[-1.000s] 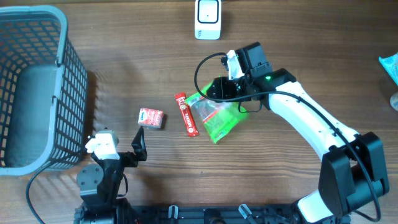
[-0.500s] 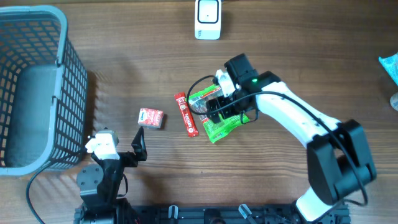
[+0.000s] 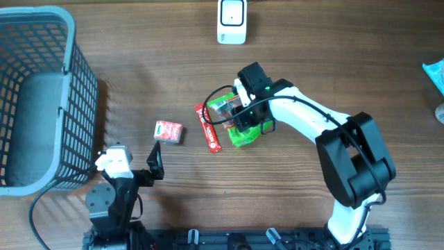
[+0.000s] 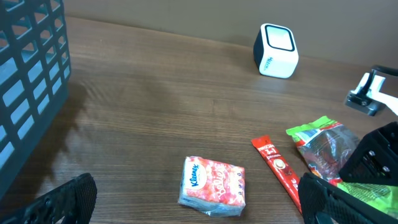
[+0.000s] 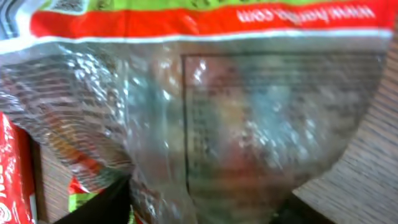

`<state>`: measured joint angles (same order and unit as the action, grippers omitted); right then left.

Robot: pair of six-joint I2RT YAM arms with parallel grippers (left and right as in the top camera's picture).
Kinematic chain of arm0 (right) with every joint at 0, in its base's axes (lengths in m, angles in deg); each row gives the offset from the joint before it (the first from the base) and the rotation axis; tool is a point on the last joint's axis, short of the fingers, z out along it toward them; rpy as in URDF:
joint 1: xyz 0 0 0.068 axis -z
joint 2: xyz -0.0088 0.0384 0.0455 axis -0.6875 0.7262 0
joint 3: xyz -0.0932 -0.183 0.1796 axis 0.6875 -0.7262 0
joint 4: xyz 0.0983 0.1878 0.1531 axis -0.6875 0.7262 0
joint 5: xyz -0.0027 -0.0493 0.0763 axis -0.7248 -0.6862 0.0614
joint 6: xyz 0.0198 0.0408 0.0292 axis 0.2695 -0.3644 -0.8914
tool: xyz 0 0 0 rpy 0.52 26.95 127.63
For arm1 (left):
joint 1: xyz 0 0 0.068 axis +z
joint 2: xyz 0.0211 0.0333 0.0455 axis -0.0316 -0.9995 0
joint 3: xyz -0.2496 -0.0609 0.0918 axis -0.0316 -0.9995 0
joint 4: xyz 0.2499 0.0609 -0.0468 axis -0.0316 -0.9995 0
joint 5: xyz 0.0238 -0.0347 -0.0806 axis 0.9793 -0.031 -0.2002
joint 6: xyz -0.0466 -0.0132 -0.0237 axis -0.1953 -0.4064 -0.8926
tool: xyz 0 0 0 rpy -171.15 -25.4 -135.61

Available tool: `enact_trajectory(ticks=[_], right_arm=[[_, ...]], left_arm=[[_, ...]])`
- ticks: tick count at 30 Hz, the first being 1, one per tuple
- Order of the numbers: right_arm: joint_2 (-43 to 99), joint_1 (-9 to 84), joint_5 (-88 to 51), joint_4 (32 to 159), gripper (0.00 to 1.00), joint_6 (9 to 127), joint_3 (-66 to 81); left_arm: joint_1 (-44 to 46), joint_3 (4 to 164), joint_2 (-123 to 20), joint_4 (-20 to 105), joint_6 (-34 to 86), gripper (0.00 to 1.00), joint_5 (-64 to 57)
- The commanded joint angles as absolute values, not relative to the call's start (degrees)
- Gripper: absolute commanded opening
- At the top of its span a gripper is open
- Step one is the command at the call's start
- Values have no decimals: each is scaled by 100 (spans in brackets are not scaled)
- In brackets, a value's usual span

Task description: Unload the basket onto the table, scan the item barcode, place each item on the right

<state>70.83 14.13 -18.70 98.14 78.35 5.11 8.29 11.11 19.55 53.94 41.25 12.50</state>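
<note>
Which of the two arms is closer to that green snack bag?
Right. The right gripper is directly over the green snack bag; the left gripper sits apart, beyond the tissue pack.

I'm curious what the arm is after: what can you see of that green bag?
The green bag is a crinkly plastic packet: green edges, a red band, a clear shiny middle with a printed panel. It lies on the wooden table, beside a red stick pack, under the right gripper.

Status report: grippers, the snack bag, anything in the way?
Left gripper open near the basket. Right gripper on the snack bag, grip unclear. Red stick packet beside the bag; scanner apart at the far edge.
</note>
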Motion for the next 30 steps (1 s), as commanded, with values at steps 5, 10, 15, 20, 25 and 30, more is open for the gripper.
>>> enact_trajectory(ticks=[5,10,15,20,25,30], right_arm=[[7361,1378,-1803,10138,4,7372,634],[5872,1376,-2190,10394,4,7359,1156],[4087,1374,-2850,10321,4,7422,1156],[2771,1136,-2858,10142,4,8432,1156],[2519,738,-3265,9786,4,9592,1154],[2659,594,-4113,9139,5,9973,1154]], left_arm=[[831,1096,1987,5412,4073,100,1239],[831,1096,1987,5412,4073,100,1239],[831,1096,1987,5412,4073,100,1239],[831,1096,1987,5412,4073,100,1239],[831,1096,1987,5412,4073,100,1239],[831,1096,1987,5412,4073,100,1239]])
